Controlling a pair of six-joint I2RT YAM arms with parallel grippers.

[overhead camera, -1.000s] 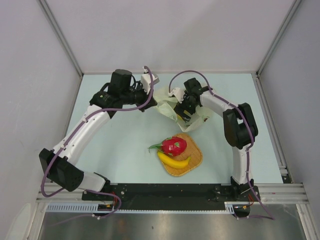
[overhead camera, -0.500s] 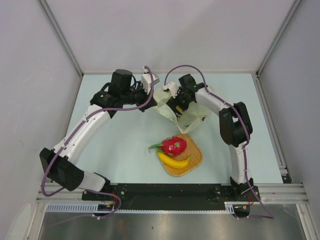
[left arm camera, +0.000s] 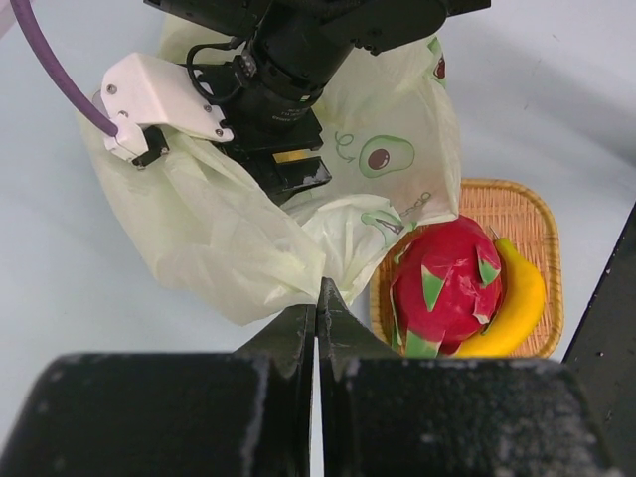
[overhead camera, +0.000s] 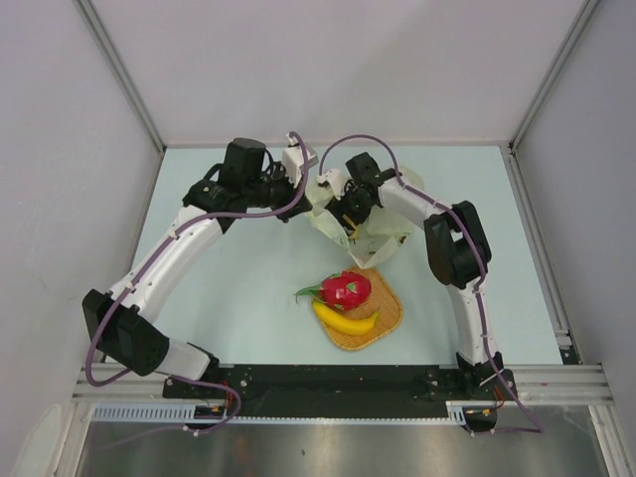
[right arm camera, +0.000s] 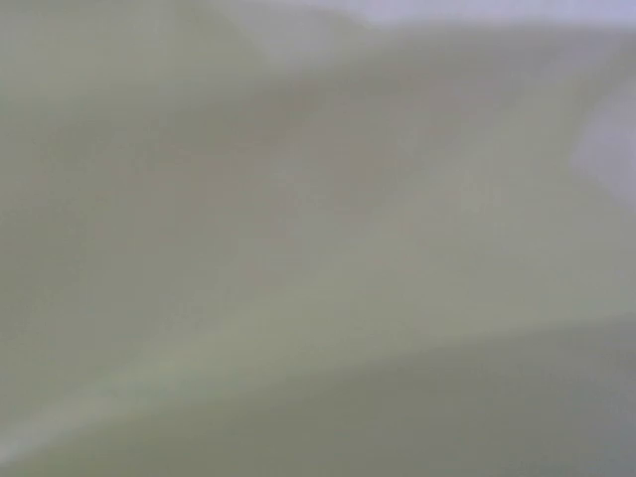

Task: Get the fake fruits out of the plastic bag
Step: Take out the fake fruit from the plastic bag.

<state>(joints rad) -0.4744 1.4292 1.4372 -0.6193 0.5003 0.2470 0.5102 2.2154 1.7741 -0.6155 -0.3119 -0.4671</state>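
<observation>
The plastic bag (overhead camera: 383,224) lies crumpled on the far middle of the bench (overhead camera: 229,278), between the two arms. It is a thin, pale yellow-cream film, translucent and heavily creased, with small printed marks; one of them is an avocado print (left arm camera: 376,157). Its near edge droops onto the far rim of the woven mat (overhead camera: 388,308).

Two of the fake fruits are out of the bag and rest on that mat. The dragon fruit (overhead camera: 346,289) is a rounded, glossy red-pink body with pointed green scale tips. The banana (overhead camera: 346,320) is a smooth yellow curve. It lies against the dragon fruit's near side, touching it. The mat is orange-tan with a fine basket weave, squarish with rounded corners and a raised rim. Something yellow inside the bag shows between the right pincer's fingers.

The left pincer (left arm camera: 318,308) is clenched, its dark fingers pressed flat together. A gathered fold of the bag's edge runs up to their tips, so it appears to be pinching the film on the bag's left side. In the left wrist view the dragon fruit sits just beyond and to the right of those tips.

The right pincer (left arm camera: 296,177) is pushed down into the bag's mouth from above. Its black body and the white camera bracket (left arm camera: 159,99) stand clear of the film, and its fingers show in the bag's open mouth. The right wrist view shows only a blur of pale plastic pressed close, but its jaws are wide apart and starting to close around the yellow thing. A purple cable (left arm camera: 50,70) loops off the bracket.
</observation>
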